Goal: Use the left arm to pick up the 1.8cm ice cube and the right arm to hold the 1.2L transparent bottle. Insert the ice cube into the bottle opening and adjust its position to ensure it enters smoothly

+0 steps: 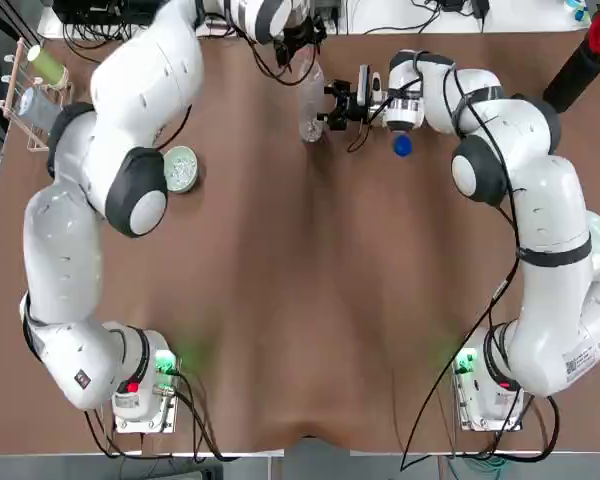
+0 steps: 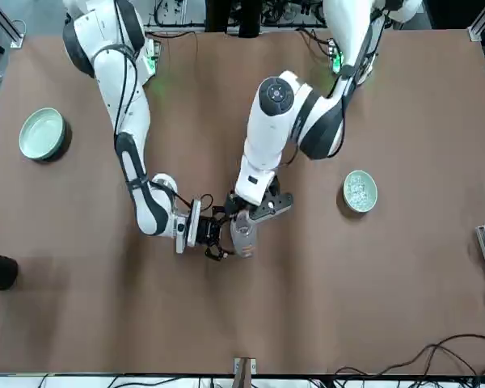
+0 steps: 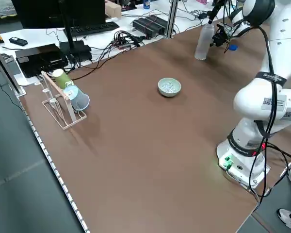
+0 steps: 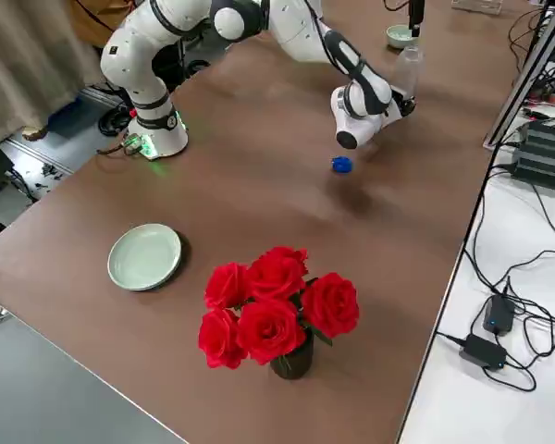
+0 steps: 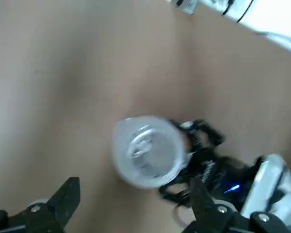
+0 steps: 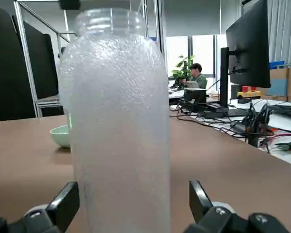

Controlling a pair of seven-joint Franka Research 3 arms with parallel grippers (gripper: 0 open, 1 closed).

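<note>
Bottle (image 6: pixel 117 121): upright on bench (image 1: pixel 310 300), uncapped, between wide-spread fingers of right tool (image 6: pixel 131 208). Left tool (image 5: pixel 131 206): above bottle mouth, fingers apart, empty. Bowl (image 2: pixel 360 191): whitish pieces inside.

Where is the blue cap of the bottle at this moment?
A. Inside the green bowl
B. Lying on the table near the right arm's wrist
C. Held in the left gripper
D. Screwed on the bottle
B: the blue cap lies on the bare table beside the right arm, and the bottle has an open neck.
</note>
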